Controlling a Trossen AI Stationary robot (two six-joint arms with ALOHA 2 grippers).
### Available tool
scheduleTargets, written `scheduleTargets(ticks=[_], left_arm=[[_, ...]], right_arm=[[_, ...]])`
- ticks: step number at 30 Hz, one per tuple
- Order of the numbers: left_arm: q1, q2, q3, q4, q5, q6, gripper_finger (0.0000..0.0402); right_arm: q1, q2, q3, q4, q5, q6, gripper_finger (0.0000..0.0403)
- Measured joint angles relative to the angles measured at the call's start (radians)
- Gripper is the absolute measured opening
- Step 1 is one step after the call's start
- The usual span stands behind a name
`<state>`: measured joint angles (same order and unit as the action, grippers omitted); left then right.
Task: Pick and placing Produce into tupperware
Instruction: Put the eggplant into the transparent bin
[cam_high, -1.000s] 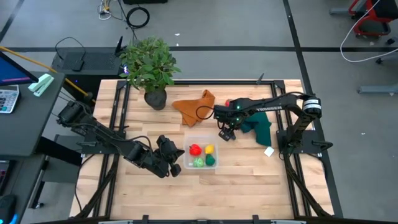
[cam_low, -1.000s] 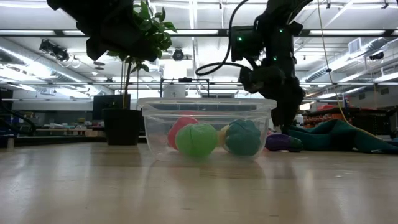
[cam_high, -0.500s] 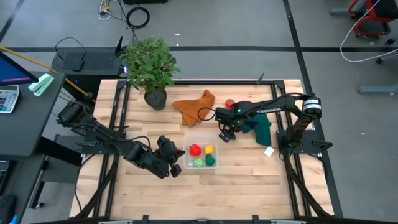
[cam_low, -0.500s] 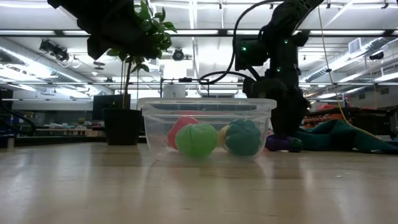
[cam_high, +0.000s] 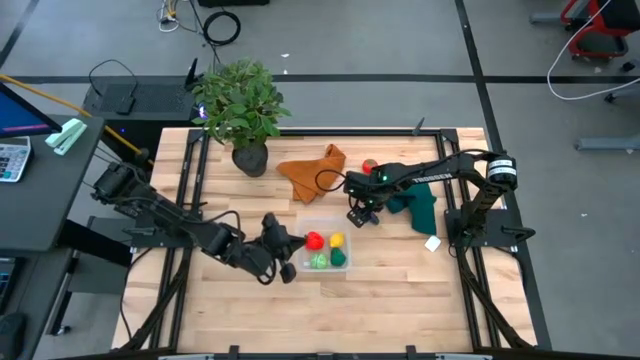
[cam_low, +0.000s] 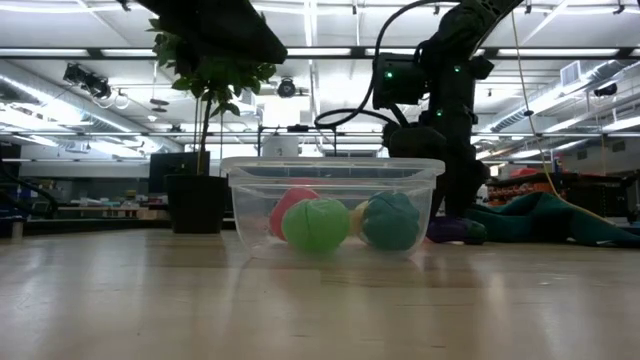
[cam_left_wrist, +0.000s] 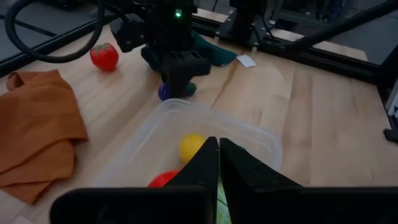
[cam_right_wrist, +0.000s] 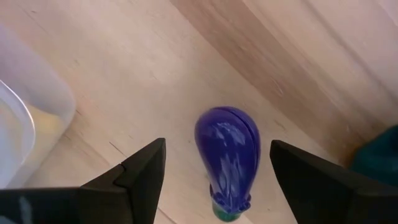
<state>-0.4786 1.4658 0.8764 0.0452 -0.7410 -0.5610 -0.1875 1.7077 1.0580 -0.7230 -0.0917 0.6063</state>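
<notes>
The clear tupperware (cam_high: 325, 223) (cam_low: 250, 200) sits mid-table and holds a red (cam_high: 314, 240), a yellow (cam_high: 337, 241) and two green (cam_high: 319, 261) toy pieces. A purple eggplant (cam_right_wrist: 228, 149) (cam_left_wrist: 164, 92) (cam_low: 455, 230) lies on the wood just beyond the box's right far corner. My right gripper (cam_right_wrist: 217, 152) (cam_high: 361, 214) is open and points down over the eggplant, one finger on either side, touching nothing. A red strawberry (cam_high: 368, 166) (cam_left_wrist: 104, 56) rests on the table farther back. My left gripper (cam_left_wrist: 219, 163) (cam_high: 288, 241) is shut and empty, above the box's left wall.
An orange cloth (cam_high: 314, 168) lies on the table beyond the box, and a dark green cloth (cam_high: 420, 205) lies to the right of the eggplant. The potted plant (cam_high: 240, 110) stands at the far left. A white tag (cam_high: 432, 243) lies near the right edge. Bare wood fills the near side.
My left gripper has moved toward the table's right, from beside the tupperware to above its left wall. My right gripper has come down over the purple eggplant. The produce has stayed where it was.
</notes>
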Motion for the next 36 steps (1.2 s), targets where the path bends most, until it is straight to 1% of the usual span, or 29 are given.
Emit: scheduleTargets(ticks=[8, 12, 15, 18, 21, 28, 32, 36], left_arm=[[0.005, 0.000, 0.000, 0.010, 0.001, -0.003, 0.0007], [0.006, 0.000, 0.000, 0.012, 0.001, -0.003, 0.0019], [0.005, 0.000, 0.000, 0.014, 0.001, -0.004, 0.0027], [0.005, 0.000, 0.000, 0.018, 0.001, -0.005, 0.0027], [0.005, 0.000, 0.000, 0.021, 0.001, -0.005, 0.0019], [0.005, 0.000, 0.000, 0.020, 0.001, -0.005, 0.0007], [0.005, 0.000, 0.000, 0.020, 0.001, -0.005, 0.0017], [0.005, 0.000, 0.000, 0.019, 0.001, -0.005, 0.0027]], right_arm=[[0.000, 0.003, 0.000, -0.001, 0.000, 0.004, 0.0249], [0.001, 0.039, 0.000, -0.002, -0.021, 0.004, 0.0249], [0.012, 0.056, -0.001, -0.003, -0.015, 0.008, 0.0249], [0.018, 0.056, -0.001, 0.005, -0.010, 0.019, 0.0244], [0.021, 0.056, -0.001, 0.005, -0.008, 0.019, 0.0228], [0.021, 0.056, -0.001, 0.005, -0.017, 0.020, 0.0167], [0.021, 0.056, 0.000, 0.005, -0.037, 0.019, 0.0144], [0.021, 0.056, 0.024, -0.004, -0.045, 0.003, 0.0135]])
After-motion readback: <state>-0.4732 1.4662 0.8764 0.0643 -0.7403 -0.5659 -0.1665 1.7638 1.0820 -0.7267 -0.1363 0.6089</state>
